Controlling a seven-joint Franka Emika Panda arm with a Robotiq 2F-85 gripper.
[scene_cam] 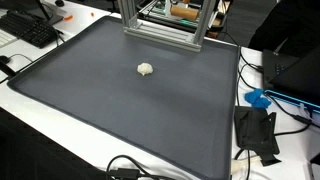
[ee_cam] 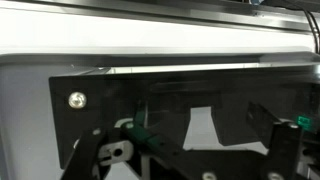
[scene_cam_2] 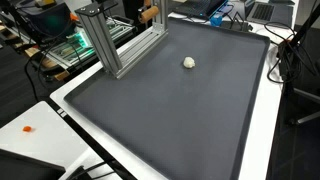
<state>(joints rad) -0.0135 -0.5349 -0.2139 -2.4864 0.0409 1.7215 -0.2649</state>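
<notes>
Wrist view is showing you only dark parts of your gripper (ee_cam: 195, 160) along its lower edge, so I cannot tell whether the jaws are standing apart. In both exterior views the small white lump (scene_cam: 146, 69) is lying on the dark mat (scene_cam: 120, 120), near the metal frame (scene_cam: 165, 30).

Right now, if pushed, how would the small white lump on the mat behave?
The white lump looks small and crumpled, so probably light and soft. Its roundish shape may let it roll across the flat mat.
</notes>
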